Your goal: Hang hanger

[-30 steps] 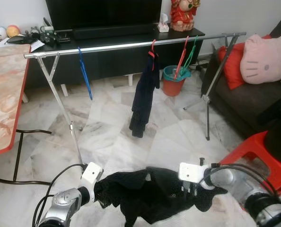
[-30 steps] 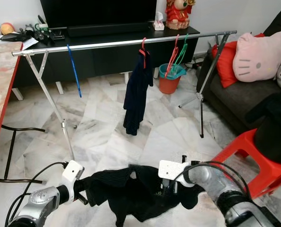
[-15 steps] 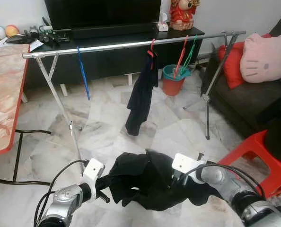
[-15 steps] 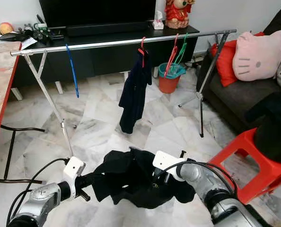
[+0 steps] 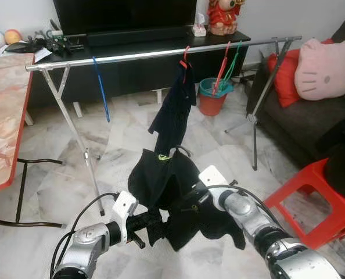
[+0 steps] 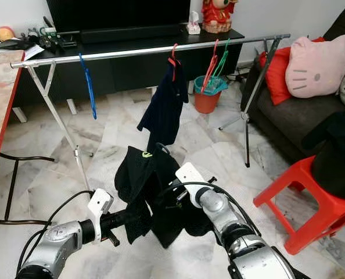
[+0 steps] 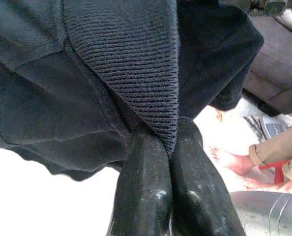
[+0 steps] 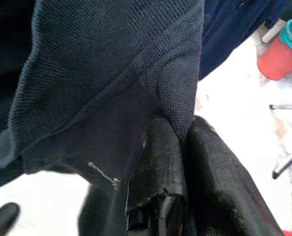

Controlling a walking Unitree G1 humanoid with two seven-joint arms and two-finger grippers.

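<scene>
Both hands, left hand & right hand, pinch black garment.

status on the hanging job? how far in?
Done: one dark garment already hangs on the rail.
In hand: both grippers, left and right, have their jaws shut on the black garment, held up in front of the rail.
Left: it isn't on the rail yet; empty hangers wait there.

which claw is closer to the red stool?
Right. The right claw holds the black garment just left of the red stool; the left claw is farther left.
</scene>
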